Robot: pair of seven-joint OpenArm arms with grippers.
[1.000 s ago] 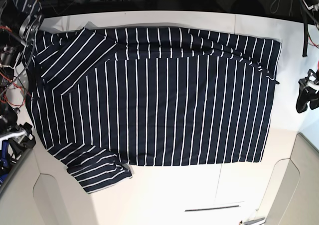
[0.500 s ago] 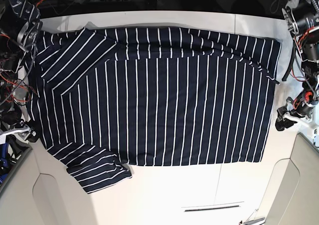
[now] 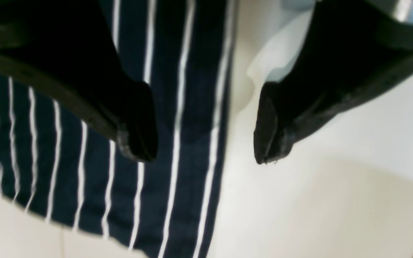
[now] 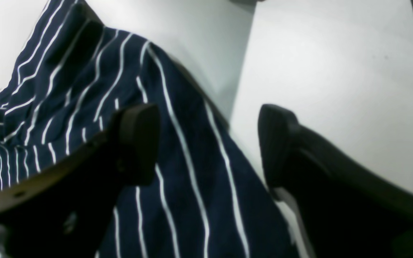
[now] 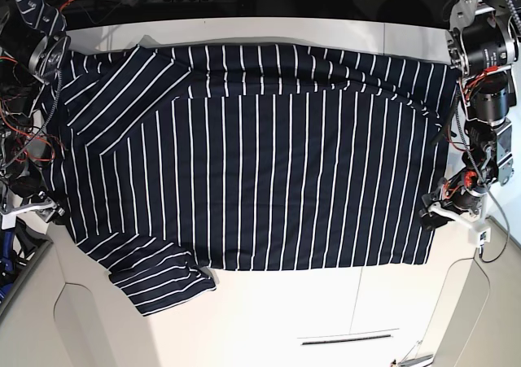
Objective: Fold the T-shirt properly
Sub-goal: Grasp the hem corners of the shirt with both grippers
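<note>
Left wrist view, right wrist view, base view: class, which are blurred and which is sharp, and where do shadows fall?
Left wrist view: soft, the T-shirt stripes smeared, left gripper fingers nearly black. Right wrist view: also soft, right gripper in shadow. Base view: sharp and evenly lit, with bowed table edges.

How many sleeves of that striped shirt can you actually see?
2. On the T-shirt, one sleeve lies folded in at the base view's upper left; the other sleeve sticks out at the lower left.
</note>
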